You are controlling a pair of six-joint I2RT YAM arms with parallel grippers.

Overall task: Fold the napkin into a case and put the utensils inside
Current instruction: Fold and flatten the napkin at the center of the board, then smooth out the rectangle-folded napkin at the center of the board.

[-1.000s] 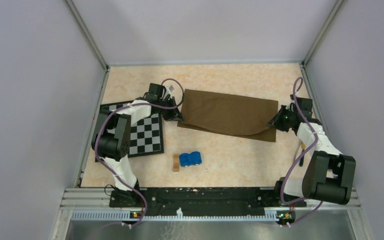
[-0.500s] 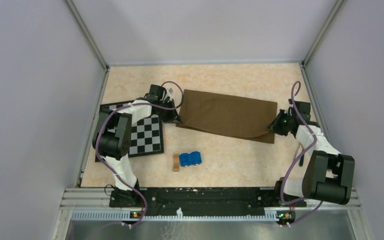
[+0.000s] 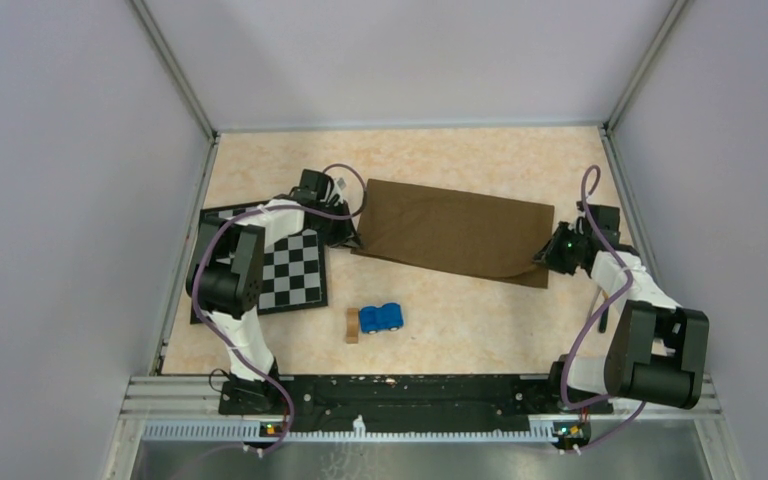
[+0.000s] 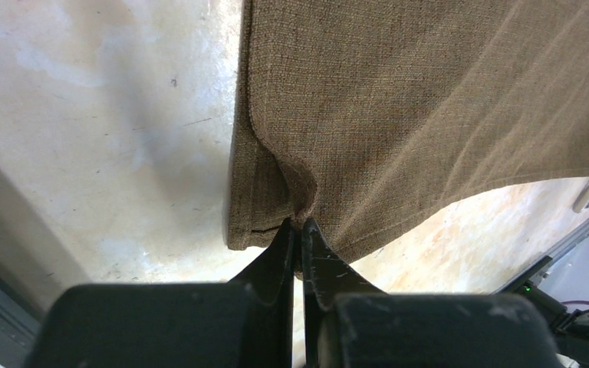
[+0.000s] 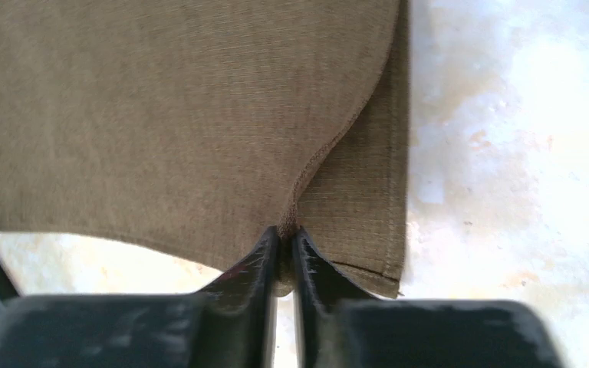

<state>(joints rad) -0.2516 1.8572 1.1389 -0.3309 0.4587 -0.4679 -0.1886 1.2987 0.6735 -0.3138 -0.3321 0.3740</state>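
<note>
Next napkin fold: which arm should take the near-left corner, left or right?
Left. The left gripper is shut on that corner of the napkin; the right gripper pinches the opposite end.

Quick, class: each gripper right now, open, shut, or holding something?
Left gripper: shut on the napkin, pinching its edge.
Right gripper: shut on the napkin, pinching the opposite edge.

My left gripper (image 3: 355, 238) sat left of centre, my right gripper (image 3: 543, 252) at the right; both arms bent inward, jaws pinched nearly together.
</note>
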